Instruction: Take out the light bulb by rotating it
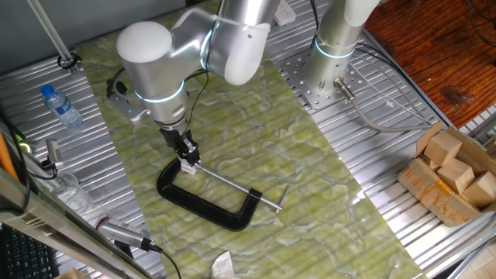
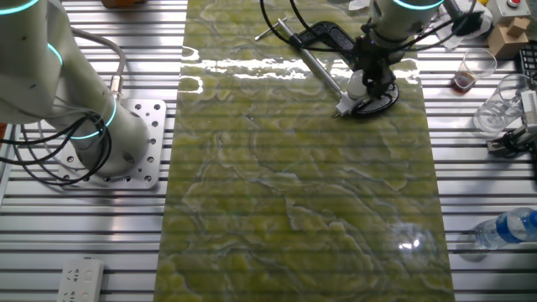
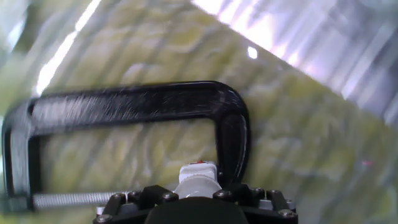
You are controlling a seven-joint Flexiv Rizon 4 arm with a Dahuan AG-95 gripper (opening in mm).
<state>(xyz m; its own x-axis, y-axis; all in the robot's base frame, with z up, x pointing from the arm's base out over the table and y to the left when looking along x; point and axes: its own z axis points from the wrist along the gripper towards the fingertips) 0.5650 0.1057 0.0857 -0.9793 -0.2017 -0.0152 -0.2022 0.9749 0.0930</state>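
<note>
The gripper [image 3: 198, 202] fills the bottom edge of the hand view, its black bolted body nearest the lens. Just beyond it sits a white fitting [image 3: 198, 179] with a red mark on top. In the other fixed view the light bulb [image 2: 357, 83] shows as a small frosted white round shape right under the fingers, which close in around it from above. Whether they press on it cannot be told from any view. Below the bulb a small white socket [image 2: 345, 106] lies on the green mat [image 2: 302, 218], at the end of the clamp's screw.

The black C-clamp [image 1: 203, 201] lies flat on the mat, and its long threaded screw [image 1: 232, 186] runs from the socket across the open mouth and out through the far arm. In the one fixed view the gripper [image 1: 187, 155] comes down at the clamp's curved end. The clamp lies near the mat's left edge in that view, about halfway along it.

Off the mat, on the ribbed metal table [image 1: 372, 155], a water bottle [image 1: 60, 105] lies toward the left. A tray of wooden blocks [image 1: 453, 174] stands at the right edge. A crumpled white scrap [image 1: 223, 266] sits at the mat's near edge.
</note>
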